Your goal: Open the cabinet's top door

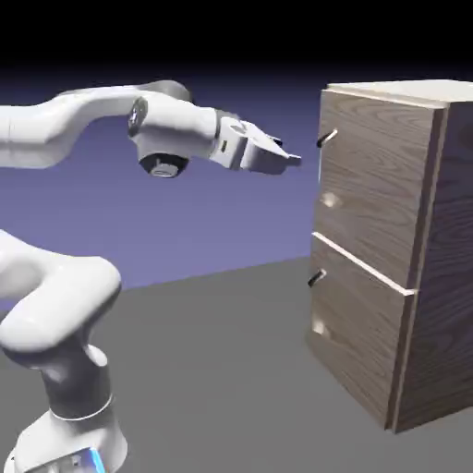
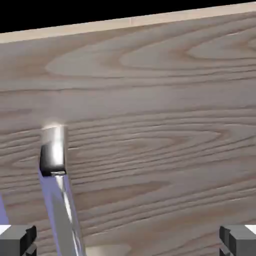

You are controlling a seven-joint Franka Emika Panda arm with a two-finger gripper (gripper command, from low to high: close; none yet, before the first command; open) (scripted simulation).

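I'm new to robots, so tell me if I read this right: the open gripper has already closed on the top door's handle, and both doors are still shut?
Not quite. The gripper is open, and both doors look shut, but it holds nothing: the exterior view shows a gap between it and the top door's handle.

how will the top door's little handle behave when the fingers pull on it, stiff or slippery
The handle looks like shiny dark metal, so probably stiff and perhaps slick under the fingers. It is small and stands off the top door, leaving little to grip. The door looks like a rigid wood panel that should move as one piece.
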